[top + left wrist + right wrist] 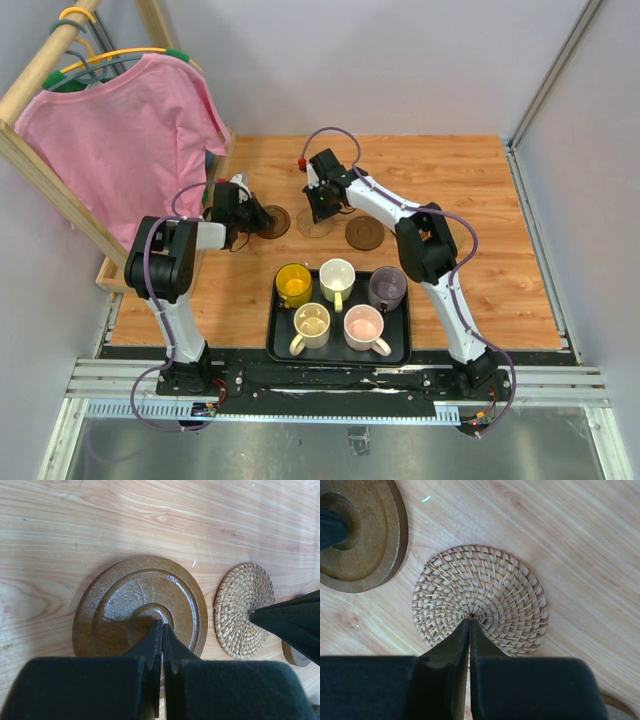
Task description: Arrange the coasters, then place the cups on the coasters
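A dark brown ridged coaster (135,600) lies on the wooden table, and my left gripper (162,626) is shut with its tips resting on the coaster's centre. Right of it lies a tan woven coaster (485,592). My right gripper (470,621) is shut too, its tips on the centre of the weave. In the top view the dark coaster (270,222), the woven coaster (314,224) and a second dark coaster (364,234) form a row. The yellow (294,285), white (337,279), grey-purple (388,288), cream (311,325) and pink (364,327) cups stand on a black tray (402,345).
A pink shirt (120,150) hangs from a wooden rack (40,160) at the far left, and the rack's base reaches down beside the left arm. Grey walls close in the table at the back and on the right.
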`<state>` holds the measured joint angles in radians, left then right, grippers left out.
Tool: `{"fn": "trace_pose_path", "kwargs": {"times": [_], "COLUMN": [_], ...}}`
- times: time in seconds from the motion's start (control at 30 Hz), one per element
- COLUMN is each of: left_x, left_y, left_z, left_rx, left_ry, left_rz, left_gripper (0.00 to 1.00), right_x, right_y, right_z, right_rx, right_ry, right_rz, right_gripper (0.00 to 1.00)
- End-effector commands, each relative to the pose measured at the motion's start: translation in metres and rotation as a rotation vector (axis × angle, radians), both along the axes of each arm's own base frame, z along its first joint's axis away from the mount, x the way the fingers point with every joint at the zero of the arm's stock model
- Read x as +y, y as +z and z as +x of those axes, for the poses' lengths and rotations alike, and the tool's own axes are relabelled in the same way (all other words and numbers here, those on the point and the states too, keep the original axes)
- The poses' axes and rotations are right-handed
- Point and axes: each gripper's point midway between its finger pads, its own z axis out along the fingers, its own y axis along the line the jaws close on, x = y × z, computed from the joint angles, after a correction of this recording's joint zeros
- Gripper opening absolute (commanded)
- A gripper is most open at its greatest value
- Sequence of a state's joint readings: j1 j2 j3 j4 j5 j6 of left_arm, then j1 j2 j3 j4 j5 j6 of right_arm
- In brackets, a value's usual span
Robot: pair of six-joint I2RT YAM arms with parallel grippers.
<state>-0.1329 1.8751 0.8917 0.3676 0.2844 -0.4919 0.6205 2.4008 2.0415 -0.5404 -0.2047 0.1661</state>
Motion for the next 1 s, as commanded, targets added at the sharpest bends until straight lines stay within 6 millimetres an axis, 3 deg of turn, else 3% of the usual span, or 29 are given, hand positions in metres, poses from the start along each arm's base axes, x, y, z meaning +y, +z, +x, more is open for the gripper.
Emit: {"fn": "trace_pose_path", "kwargs": {"times": [0.0, 0.2, 0.43, 0.73, 0.97], "left_x": [-0.004, -0.010, -0.016, -0.033, -0.044], "left_y": [0.035, 0.063, 0.075, 0.075, 0.088], "left_z": [0.017, 0.019, 0.013, -0.013, -0.035], "left_rx": [-0.109, -0.187, -0.217, -0.247, -0.312], "left_ry": [-0.027, -0.059, -0.084, -0.145, -0.183], "left_rz": [-0.020, -0.041, -0.075, -0.089, -0.076], "left_gripper": [0.00, 0.01, 0.01, 0.01, 0.00], "right_x": [0.003, -0.002, -0.021, -0.087, -0.128], "right_y": [0.032, 0.071, 0.090, 0.061, 0.037], "right_z": [0.007, 0.010, -0.008, -0.037, -0.039], "right_rx": [-0.115, -0.206, -0.247, -0.227, -0.185], "right_ry": [0.032, 0.027, 0.005, -0.117, -0.215], "right_rz": [-0.024, -0.002, 0.004, -0.169, -0.241], "right_gripper": [0.05, 0.06, 0.07, 0.04, 0.01]}}
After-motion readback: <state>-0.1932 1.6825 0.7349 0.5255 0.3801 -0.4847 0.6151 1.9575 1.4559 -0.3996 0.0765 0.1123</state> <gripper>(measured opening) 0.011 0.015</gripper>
